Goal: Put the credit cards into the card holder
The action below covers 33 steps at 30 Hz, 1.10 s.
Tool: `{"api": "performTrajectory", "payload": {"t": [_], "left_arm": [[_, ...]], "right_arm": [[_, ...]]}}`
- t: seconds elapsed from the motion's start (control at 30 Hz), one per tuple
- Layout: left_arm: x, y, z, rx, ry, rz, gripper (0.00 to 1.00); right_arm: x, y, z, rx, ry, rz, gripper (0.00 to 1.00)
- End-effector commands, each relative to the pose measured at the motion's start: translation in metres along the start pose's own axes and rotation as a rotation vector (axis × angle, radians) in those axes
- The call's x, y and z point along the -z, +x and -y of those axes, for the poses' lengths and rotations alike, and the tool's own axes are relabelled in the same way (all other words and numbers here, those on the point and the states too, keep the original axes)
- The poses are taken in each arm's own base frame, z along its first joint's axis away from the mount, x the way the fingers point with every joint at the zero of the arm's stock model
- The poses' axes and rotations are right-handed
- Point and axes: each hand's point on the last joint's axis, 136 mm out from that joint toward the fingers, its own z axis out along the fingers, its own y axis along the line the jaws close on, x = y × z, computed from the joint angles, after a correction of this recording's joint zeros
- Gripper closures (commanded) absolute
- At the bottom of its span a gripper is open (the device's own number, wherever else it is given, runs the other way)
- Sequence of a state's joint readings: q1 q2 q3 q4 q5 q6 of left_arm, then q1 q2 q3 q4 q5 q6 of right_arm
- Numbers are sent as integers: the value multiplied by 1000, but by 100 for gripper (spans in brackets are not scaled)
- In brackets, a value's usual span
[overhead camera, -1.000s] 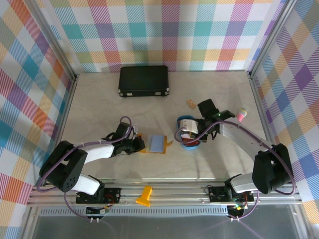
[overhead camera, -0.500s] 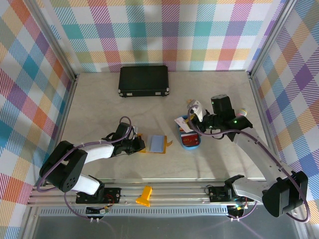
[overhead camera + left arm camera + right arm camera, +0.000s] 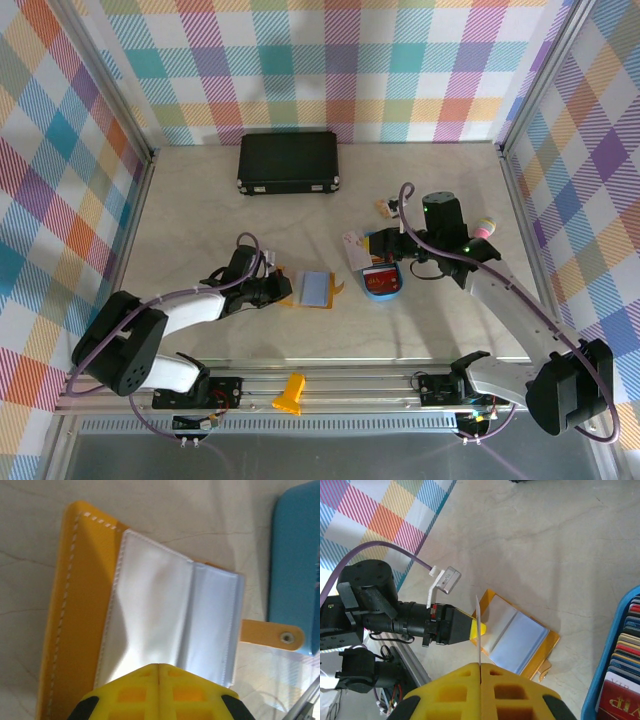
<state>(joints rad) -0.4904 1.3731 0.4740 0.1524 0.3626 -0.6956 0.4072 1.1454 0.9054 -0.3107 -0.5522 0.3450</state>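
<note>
Right wrist: credit card edge-on, faceless.

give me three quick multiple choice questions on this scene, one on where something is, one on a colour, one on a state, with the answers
1. Where does the black case lie?
A. far from the arm bases, by the back wall
B. inside the tray
C. between the arm bases

2. What colour is the tray that holds the cards?
A. red
B. green
C. blue

3. How is the right gripper?
A. open and empty
B. shut on a credit card
C. shut on the black case

Answers:
1 A, the top view shows the case right at the foot of the back wall.
2 C, the tray's rim is blue in the top and right wrist views.
3 B, the right wrist view shows the card edge-on between the closed fingers.
</note>
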Motion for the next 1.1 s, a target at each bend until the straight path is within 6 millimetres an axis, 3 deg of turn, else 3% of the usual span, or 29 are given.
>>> {"api": "performTrajectory", "payload": {"t": [0.0,0.37,0.4,0.47,0.53,0.63,0.83,1.07], "left_arm": [[5,-3,23,-21,92,21,100],[8,-14,45,-41,141,44,99],[8,-16,47,-41,151,50,97],[10,-20,56,-50,188,69,82],[18,-28,75,-75,269,103,61],[36,-41,105,-76,393,170,46],[62,-54,150,-46,559,203,35],[62,-56,166,35,664,163,35]], "right_arm": [[-5,0,4,-56,-3,4,100],[-10,4,13,-77,7,15,100],[-11,4,13,-83,5,14,100],[-12,4,13,-99,-4,21,100],[-15,0,11,-133,-27,42,100],[-21,-7,14,-228,-53,84,100],[-24,-26,8,-340,-91,188,100],[-25,-36,-4,-399,-156,207,100]]}}
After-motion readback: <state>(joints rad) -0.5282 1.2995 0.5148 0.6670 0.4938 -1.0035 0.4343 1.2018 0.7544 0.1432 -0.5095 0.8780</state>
